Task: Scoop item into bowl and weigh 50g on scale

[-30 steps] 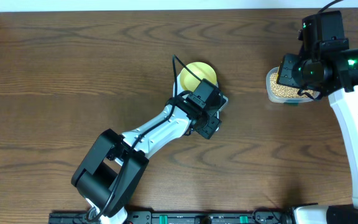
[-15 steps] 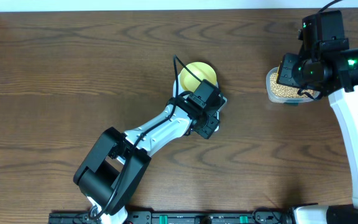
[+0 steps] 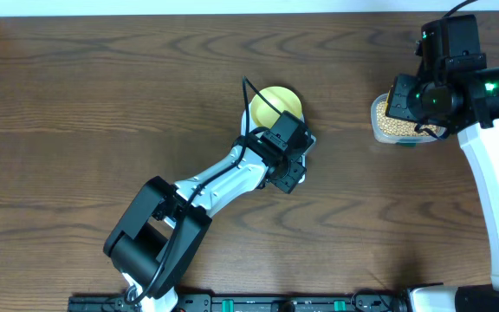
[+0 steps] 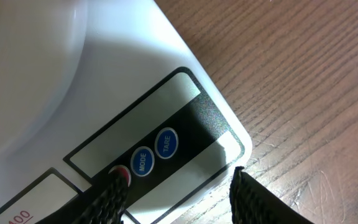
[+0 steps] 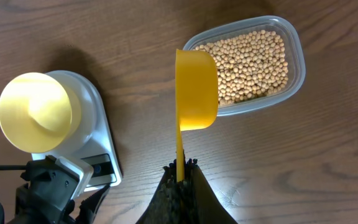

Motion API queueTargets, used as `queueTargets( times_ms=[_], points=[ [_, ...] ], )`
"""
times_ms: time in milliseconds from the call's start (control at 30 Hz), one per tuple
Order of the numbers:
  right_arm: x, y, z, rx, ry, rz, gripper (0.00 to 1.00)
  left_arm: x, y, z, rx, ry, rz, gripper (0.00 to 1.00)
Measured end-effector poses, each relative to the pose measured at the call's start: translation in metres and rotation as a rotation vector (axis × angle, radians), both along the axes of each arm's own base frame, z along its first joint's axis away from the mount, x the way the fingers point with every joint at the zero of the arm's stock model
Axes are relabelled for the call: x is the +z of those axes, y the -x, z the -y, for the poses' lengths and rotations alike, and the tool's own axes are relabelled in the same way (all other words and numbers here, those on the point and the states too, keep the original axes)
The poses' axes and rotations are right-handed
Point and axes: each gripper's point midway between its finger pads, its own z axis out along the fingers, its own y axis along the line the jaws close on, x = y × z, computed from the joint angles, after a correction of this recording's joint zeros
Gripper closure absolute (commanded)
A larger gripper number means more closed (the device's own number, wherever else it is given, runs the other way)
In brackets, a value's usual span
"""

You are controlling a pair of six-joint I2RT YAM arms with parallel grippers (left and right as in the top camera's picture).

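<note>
The pale-yellow bowl (image 3: 275, 106) stands empty on the white scale (image 4: 73, 93); both also show in the right wrist view, the bowl (image 5: 33, 109) and the scale (image 5: 101, 146). My left gripper (image 4: 179, 196) is open and low over the scale's front corner, its left finger at the red button beside the blue MODE and TARE buttons. My right gripper (image 5: 180, 171) is shut on the handle of a yellow scoop (image 5: 196, 90), held above the left end of a clear tub of tan beans (image 5: 250, 62). The scoop's contents do not show.
The clear tub (image 3: 390, 126) sits at the right of the brown wooden table, under the right arm. The left arm (image 3: 223, 182) stretches diagonally from the front edge to the scale.
The left arm has shifted very slightly. The grippers, scoop and bowl stay where they were.
</note>
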Motion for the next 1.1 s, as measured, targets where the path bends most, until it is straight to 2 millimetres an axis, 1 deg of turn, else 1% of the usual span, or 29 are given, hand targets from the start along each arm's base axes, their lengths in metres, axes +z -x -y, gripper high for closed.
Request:
queueTargets(
  times_ms=[700,1100],
  points=[
    [0.0022,-0.0042,-0.0006,0.000,-0.003,0.019,0.99,-0.0008,-0.0011,0.0001,0.001,-0.005,-0.001,0.44],
    [0.0024,-0.0047,-0.0007,0.000,-0.003,0.021,0.99,-0.0019,0.0021,-0.0026,-0.002,-0.021,-0.018,0.44]
  ],
)
